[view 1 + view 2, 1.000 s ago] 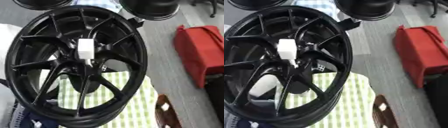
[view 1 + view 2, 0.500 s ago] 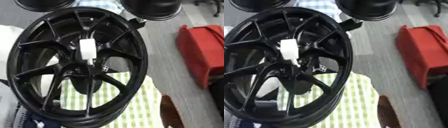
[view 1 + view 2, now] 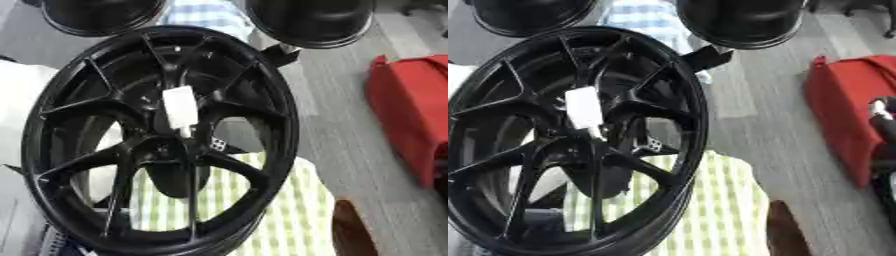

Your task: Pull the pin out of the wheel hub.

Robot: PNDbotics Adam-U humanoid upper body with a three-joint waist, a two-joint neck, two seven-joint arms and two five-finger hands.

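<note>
One white pin [image 3: 180,108] stands in hub of black wheel [image 3: 52,100], long axis pointing roughly up-view, toward camera. Only part of right robot hand in view, at right edge, so finger state unknown and right arm looks nearer. Green-checked cloth [image 3: 289,210] lies beneath wheel.

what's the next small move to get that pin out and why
Probably bring a hand in toward the white pin: it sticks up from the middle of the black wheel hub, untouched, and the only hand showing is off at the right edge, so nothing can grip it yet.
</note>
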